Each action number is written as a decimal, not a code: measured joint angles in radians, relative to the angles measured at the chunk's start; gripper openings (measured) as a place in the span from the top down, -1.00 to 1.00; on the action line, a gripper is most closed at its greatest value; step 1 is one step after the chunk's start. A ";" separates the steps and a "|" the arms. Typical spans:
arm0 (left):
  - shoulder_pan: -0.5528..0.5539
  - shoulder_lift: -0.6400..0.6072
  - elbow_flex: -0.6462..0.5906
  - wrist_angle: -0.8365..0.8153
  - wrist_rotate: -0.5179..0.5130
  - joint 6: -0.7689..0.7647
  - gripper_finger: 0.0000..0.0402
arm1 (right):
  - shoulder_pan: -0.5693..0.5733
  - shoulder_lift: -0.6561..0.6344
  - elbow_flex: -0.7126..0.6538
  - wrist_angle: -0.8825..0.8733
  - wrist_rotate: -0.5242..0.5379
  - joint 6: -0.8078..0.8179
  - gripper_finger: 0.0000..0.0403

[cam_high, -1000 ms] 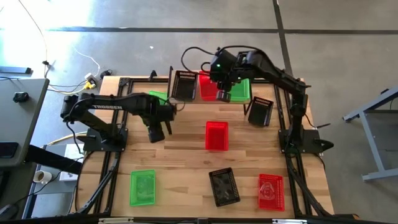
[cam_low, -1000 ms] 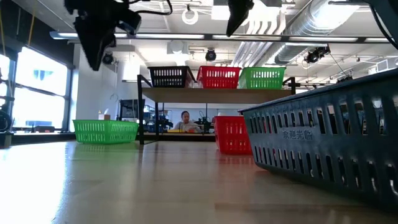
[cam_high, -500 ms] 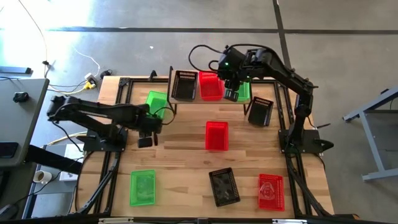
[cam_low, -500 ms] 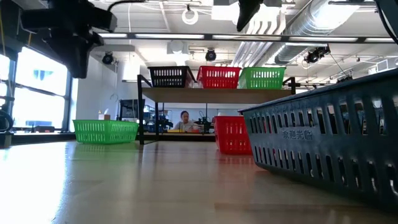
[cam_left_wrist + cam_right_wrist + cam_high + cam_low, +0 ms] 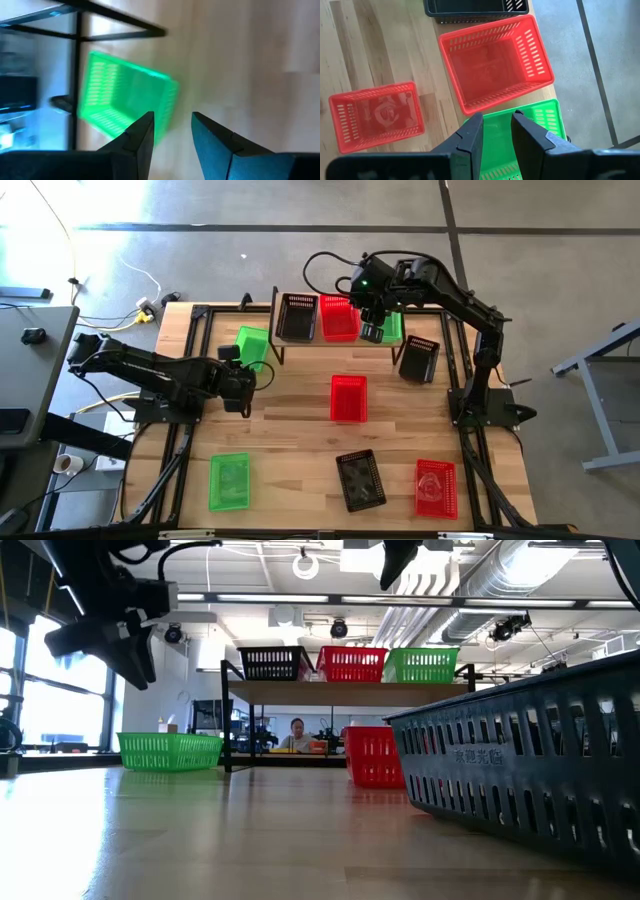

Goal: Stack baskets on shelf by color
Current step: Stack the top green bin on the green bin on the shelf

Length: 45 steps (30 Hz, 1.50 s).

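Pulled back leftward, the left end effector (image 5: 241, 383) hovers narrowly parted, empty, near a green basket (image 5: 250, 346) on the desk (image 5: 300, 430). Right end effector (image 5: 371, 332), narrowly parted, hangs over the shelf (image 5: 345, 693) baskets.

Your shelf (image 5: 335, 340) top is full: 3 baskets, black (image 5: 297, 316), red (image 5: 338, 318) and green (image 5: 389, 324), sit side by side, with the right gripper (image 5: 371, 333) above the green one. Bare wood lies between the left gripper (image 5: 239, 392) and the red basket at table centre (image 5: 348, 397). A green basket (image 5: 251, 345) stands just beside the shelf's left legs, perhaps touching.
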<state>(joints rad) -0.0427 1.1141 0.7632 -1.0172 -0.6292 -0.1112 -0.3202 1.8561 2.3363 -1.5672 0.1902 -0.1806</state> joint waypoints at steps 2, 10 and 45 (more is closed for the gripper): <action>0.000 0.008 -0.016 0.013 -0.039 0.001 0.39 | 0.000 0.000 0.000 0.000 0.000 0.000 0.58; 0.009 0.068 -0.016 0.092 0.019 0.099 0.39 | 0.000 0.000 0.000 0.001 0.000 0.000 0.58; 0.263 0.433 -0.016 0.158 0.072 0.148 0.53 | 0.000 0.000 0.000 0.001 0.000 0.000 0.58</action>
<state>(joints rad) 0.2208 1.5471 0.7471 -0.8590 -0.5576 0.0372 -0.3202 1.8560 2.3363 -1.5665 0.1905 -0.1802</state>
